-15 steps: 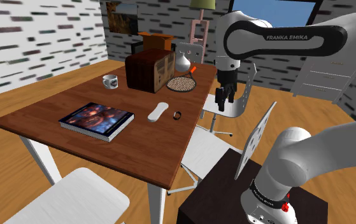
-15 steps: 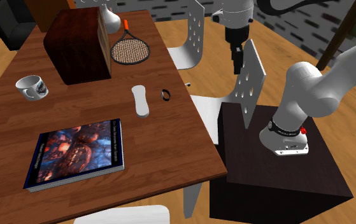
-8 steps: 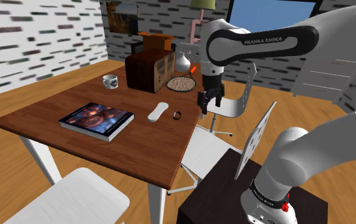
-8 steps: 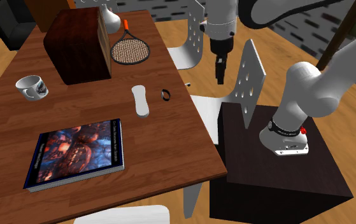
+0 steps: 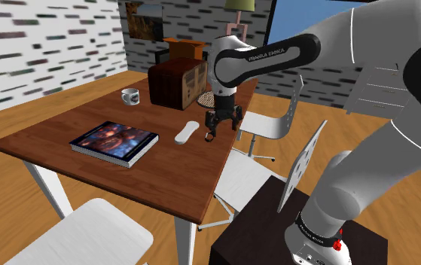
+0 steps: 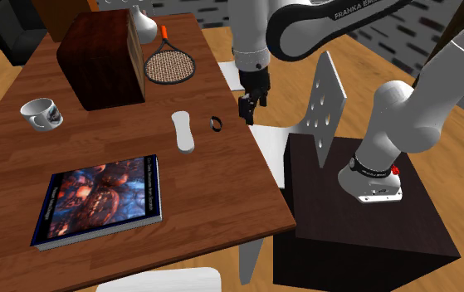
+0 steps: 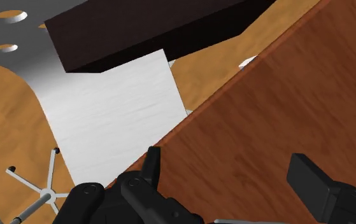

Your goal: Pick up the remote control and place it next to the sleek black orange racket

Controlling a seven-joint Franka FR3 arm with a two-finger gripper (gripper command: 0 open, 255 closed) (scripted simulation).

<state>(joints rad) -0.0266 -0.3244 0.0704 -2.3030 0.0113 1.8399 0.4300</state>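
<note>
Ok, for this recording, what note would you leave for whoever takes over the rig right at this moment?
Gripper: open, empty, above the table edge on the second exterior view's right, apart from the remote.
Remote control: white, flat on the table, small black ring beside it.
Racket: flat by the wooden box.
Done: nothing grasped.
Left: reach the remote, grasp, lift, set it beside the racket.
</note>
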